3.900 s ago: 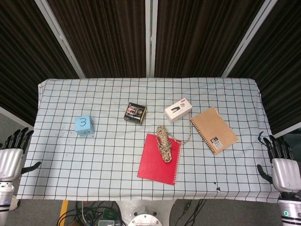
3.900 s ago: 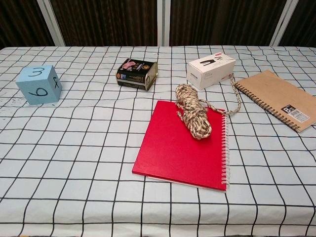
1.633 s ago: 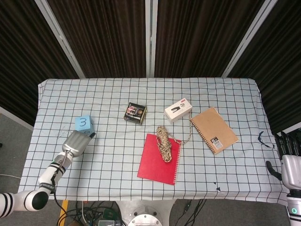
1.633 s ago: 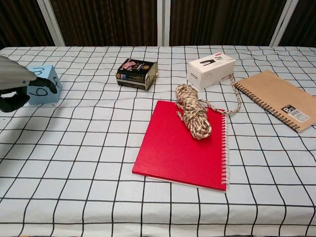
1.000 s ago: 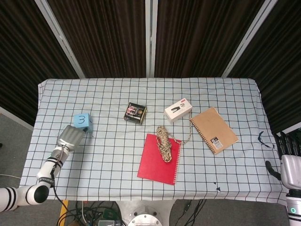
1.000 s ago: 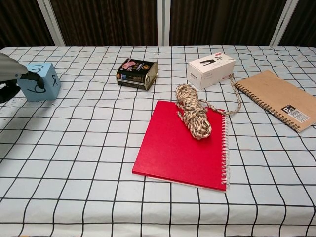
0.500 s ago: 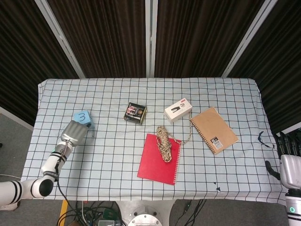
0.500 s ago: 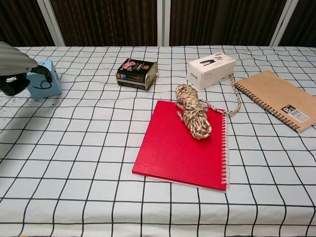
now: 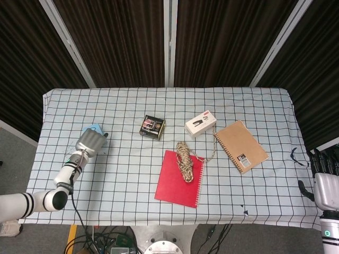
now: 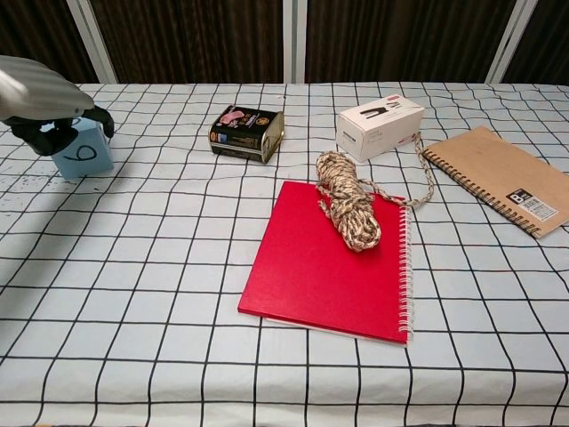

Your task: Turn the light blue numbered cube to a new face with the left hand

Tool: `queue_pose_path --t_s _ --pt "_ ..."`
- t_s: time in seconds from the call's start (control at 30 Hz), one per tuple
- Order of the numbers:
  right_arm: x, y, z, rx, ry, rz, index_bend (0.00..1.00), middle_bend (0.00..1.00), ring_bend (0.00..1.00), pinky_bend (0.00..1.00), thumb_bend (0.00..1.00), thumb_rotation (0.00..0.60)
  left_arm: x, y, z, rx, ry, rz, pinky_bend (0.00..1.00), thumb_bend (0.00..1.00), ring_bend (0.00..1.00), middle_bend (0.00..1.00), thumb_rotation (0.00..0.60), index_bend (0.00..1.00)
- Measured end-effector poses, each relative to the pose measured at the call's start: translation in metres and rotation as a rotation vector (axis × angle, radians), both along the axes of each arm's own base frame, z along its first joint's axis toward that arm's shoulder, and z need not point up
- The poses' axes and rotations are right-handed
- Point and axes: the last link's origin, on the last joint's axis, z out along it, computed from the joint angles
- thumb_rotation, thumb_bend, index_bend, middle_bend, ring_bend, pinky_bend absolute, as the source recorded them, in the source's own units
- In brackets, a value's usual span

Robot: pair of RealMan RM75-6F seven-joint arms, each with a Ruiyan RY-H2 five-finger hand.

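Left hand: draped over the top of the light blue numbered cube, dark fingers curled down around its upper edges. It grips the cube from above; how tightly cannot be told, since the palm hides the contact. In the head view the left hand covers most of the cube, leaving only a sliver of blue at its far edge.

Cube: at the far-left part of the surface, well apart from everything else. In the chest view the face turned to the camera shows one handwritten digit, a 6 or a 9. Whether the cube rests flat or tips on an edge cannot be told.

Right hand: beyond the right edge of the surface, fingers pointing up and apart, holding nothing.

Other items: tin box nearest the cube; further right, white box, rope coil lying on the red notebook, brown notebook.

Risks, as judged:
- A light cube under a top grip may slip out and skid rather than roll.
- It may settle back on the same face.
- An over-strong push may send it towards the left edge.
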Motion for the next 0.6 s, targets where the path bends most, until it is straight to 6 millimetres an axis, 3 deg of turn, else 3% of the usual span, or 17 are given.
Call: queue_pose_path --t_s 0.6 --pt "-0.002 -0.003 -0.002 0.003 0.003 -0.01 0.0 0.0 0.0 0.0 0.26 0.6 -0.002 0.033 0.013 0.011 0.051 0.076 0.94 0.73 0.93 0.85 0.6 0.22"
